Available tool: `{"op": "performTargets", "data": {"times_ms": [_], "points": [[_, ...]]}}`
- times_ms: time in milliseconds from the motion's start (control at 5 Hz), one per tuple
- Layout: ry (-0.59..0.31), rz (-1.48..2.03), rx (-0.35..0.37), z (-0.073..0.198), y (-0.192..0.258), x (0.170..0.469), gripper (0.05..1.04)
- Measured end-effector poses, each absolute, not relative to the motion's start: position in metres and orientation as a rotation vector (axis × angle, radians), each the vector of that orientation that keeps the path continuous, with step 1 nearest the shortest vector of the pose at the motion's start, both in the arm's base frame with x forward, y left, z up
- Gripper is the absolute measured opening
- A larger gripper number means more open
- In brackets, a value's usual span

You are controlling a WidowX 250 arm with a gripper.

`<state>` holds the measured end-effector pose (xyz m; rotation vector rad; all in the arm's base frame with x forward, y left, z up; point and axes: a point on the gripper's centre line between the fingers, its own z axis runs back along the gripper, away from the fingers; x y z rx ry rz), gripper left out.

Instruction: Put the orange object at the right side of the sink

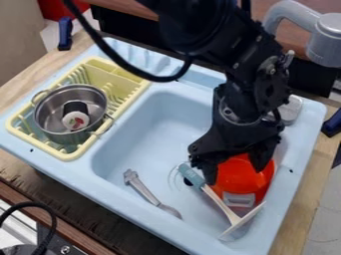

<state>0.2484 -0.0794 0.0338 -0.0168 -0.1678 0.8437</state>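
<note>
Your gripper (pixel 235 175) hangs low over the right-hand part of the sink (pixel 153 122), its two fingers spread well apart, one on each side of the orange object (pixel 245 179). You have the left-hand finger, as you see it, right by the orange edge, and the other overlapping the far side; you can't tell whether either one presses on it. The orange object sits in the right side of the basin.

The gripper covers the top of the orange object, so you can't make out its full shape, and a grey patch at its lower edge is hard to read. Your arm is cut off by the top edge, as is the grey faucet (pixel 324 42).

What shows of the orange object is smooth, glossy and rounded. Just beside it you have a utensil (pixel 218 199) with a blue-green handle, a pale shaft and a flat white head, and nearer the middle a dull silver spoon-like utensil (pixel 145 191). The sink is pale blue and smooth. To its left, a shiny metal pot (pixel 50 117) stands in the yellow ribbed dish rack (pixel 67 156), holding a dark cylinder with a round white end (pixel 75 120).
</note>
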Motion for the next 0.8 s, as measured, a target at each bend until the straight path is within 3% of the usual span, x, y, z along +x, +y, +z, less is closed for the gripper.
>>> {"op": "performTargets", "data": {"times_ms": [600, 800], "points": [[-0.273, 0.628, 0.02, 0.06, -0.052, 0.253, 0.999], [-0.265, 0.573, 0.04, 0.061, -0.037, 0.255, 0.999]]}}
